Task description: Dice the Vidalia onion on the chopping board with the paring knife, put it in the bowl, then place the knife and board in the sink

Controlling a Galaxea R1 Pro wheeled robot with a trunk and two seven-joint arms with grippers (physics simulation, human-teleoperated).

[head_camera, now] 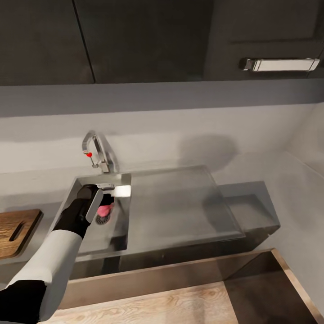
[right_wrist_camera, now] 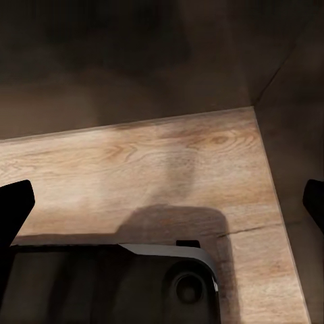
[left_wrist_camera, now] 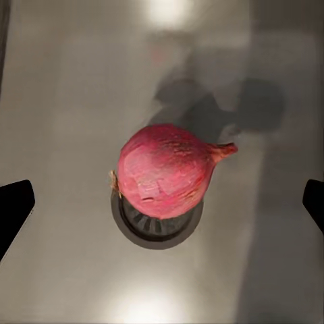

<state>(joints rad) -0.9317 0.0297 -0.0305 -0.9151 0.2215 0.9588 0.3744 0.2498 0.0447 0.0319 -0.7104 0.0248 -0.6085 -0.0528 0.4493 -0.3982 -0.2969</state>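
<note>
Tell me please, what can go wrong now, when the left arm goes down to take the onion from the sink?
The onion is round and sits on the drain, so it may roll away on the smooth steel if one finger touches first. The left gripper works close to the tap and the sink wall, so lifting carelessly could knock them. The jaws stand wide open; closing off-centre could squeeze the onion out.

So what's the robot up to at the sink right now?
The left gripper is reaching down into the sink, jaws open, right above the onion, which sits on the drain and is not yet grasped. The chopping board waits on the countertop beside the sink. The right gripper hangs open over the wooden floor.
</note>
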